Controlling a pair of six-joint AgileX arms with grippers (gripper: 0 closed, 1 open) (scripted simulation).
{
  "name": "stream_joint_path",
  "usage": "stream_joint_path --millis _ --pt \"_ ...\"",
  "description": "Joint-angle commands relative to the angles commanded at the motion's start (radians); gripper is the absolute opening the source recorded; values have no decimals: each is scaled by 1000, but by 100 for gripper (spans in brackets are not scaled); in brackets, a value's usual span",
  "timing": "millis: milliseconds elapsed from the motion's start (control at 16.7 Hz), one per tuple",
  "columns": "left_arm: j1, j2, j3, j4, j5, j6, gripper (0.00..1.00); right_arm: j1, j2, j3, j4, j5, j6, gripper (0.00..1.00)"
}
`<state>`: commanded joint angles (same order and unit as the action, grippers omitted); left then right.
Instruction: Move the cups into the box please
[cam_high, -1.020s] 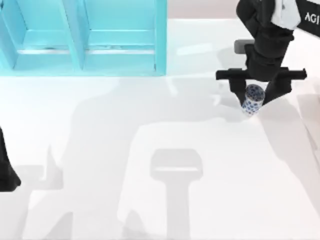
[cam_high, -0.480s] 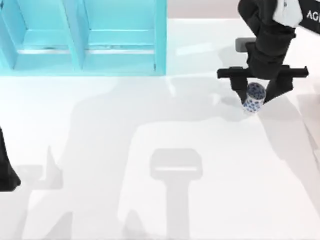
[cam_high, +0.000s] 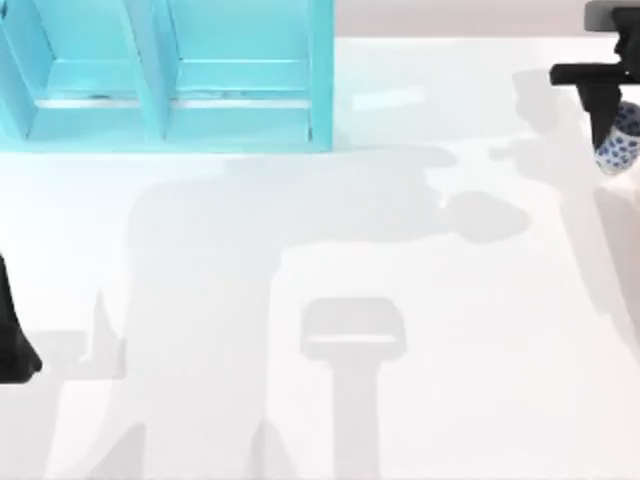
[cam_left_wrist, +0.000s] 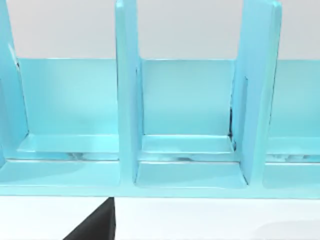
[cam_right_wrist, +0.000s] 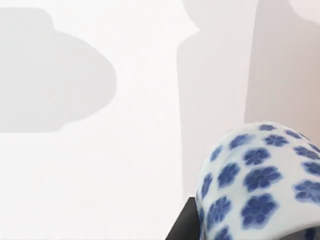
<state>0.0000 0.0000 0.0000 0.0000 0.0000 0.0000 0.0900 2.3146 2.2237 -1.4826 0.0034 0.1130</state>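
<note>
A small white cup with dark-blue flowers (cam_high: 621, 150) hangs at the far right edge of the table, and my right gripper (cam_high: 616, 128) is shut on it from above. In the right wrist view the cup (cam_right_wrist: 260, 180) sits close, above the white tabletop. The turquoise box (cam_high: 320, 90) with inner dividers stands at the back left, well away from the cup. Its compartments (cam_left_wrist: 187, 145) face the left wrist camera. My left arm (cam_high: 12, 340) is parked at the table's left edge.
White tabletop (cam_high: 350, 250) stretches between the box and the right gripper, crossed by grey arm shadows. The box's right wall (cam_high: 322, 70) is the nearest upright edge on the way leftward.
My right gripper has carried the cup to the right and toward the back, from the middle right of the table to its far right edge. The left arm has stayed still.
</note>
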Motion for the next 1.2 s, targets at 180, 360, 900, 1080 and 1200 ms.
stream_joint_path --millis 180,360,900,1080,1200 --pt "0 0 0 0 0 0 100 -15 -7 10 -17 0 -13 0" --pt "0 0 0 0 0 0 100 -13 -6 6 -14 1 -13 0" --pt "0 0 0 0 0 0 100 -386 -334 -367 37 -3 -396 0" --pt "0 0 0 0 0 0 100 -509 -444 -490 51 -2 -517 0" --pt "0 0 0 0 0 0 100 -538 -473 -519 54 0 -546 0"
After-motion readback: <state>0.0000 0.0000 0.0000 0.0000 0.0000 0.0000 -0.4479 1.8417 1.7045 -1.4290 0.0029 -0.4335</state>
